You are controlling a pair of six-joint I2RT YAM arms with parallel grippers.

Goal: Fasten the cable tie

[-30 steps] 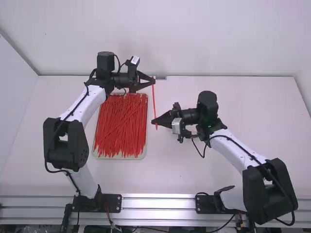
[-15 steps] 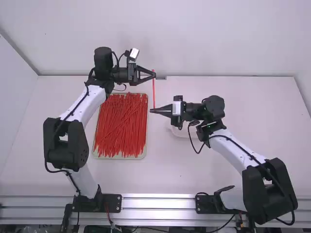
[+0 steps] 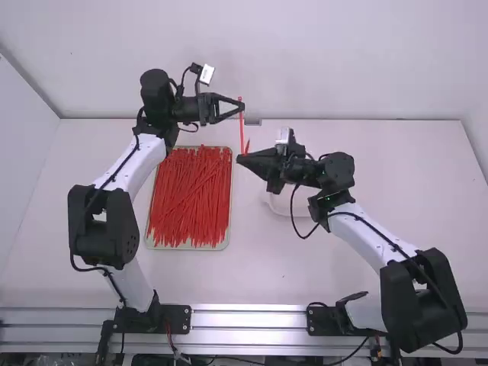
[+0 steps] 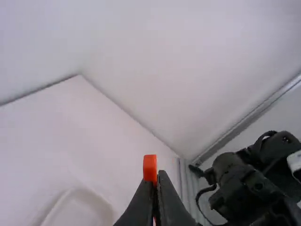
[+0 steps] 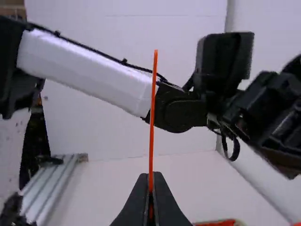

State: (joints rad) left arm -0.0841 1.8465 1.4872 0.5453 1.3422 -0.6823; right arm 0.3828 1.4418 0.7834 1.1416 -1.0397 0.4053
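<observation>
The left gripper (image 3: pixel 237 109) was up in the air over the back part of the white table (image 3: pixel 396 160). Its two black fingers were pressed tight together on one end of one thin red plastic cable tie (image 3: pixel 242 130). In the left wrist view a small bit of the tie's tip (image 4: pixel 150 168) poked out past the squeezed fingers. The tie ran roughly level from there towards the front, leaning just a little. The right gripper (image 3: pixel 242 158) was about as high up, nearer the front, and came in from the other side. Its fingers were pinched shut on the other end of the same tie, which the right wrist view showed sticking out of them (image 5: pixel 152 117). So the tie was held in the air between the two grippers and did not touch the table. Just beside it, on the table, lay a flat pale tray (image 3: pixel 187 247) with a big pile of red cable ties (image 3: pixel 191 194) on it. A pale see-through dish (image 3: pixel 276 207) sat on the table under the right arm.
</observation>
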